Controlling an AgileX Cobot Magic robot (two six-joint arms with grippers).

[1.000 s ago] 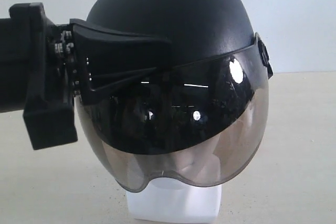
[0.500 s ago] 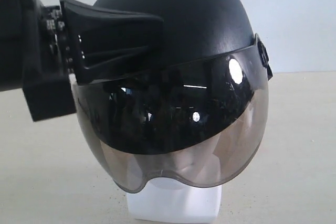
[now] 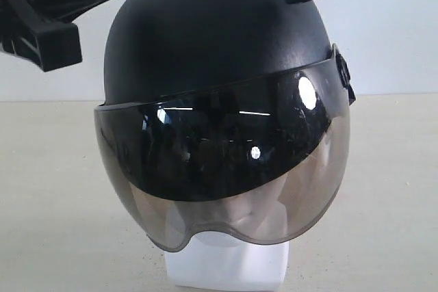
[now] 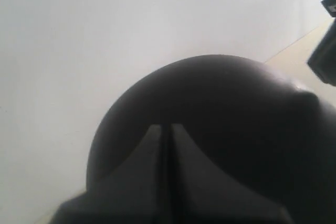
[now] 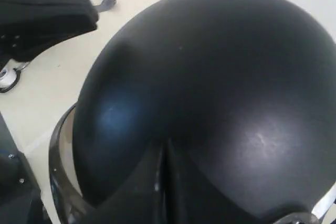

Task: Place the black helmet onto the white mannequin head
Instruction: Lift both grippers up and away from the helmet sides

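On one smooth white mannequin head [image 3: 226,271] sits one matte black rounded helmet [image 3: 219,39], its smoky visor [image 3: 226,169] covering the face. Near the crown hang my two grippers, left gripper [image 4: 165,129] and right gripper [image 5: 164,148], fingers pressed together, both empty.

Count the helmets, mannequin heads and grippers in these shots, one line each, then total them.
Helmets: 1, the black helmet
Mannequin heads: 1, the white mannequin head
Grippers: 2, the left gripper and the right gripper
Total: 4
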